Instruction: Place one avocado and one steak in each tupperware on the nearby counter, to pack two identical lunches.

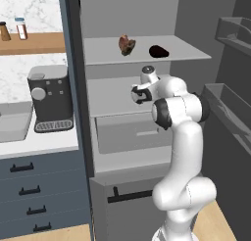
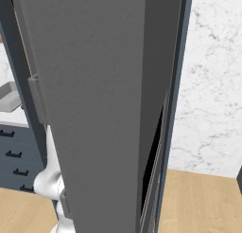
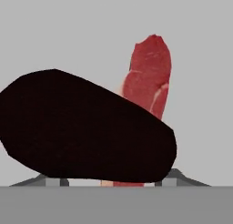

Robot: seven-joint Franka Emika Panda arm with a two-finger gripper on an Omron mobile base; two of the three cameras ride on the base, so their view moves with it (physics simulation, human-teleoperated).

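Fridge shelf (image 1: 191, 51): one steak (image 1: 127, 44), one avocado (image 1: 158, 51).

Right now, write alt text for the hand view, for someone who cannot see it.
A large black avocado lies close in front of the camera, between the gripper's two dark fingertips, whose tops just show beneath it. A red steak stands behind it against a plain grey background.

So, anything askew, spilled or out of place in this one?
Nothing stands out. A steak and an avocado sit apart on the upper fridge shelf. On the counter, the coffee machine stands upright; nothing is spilled.
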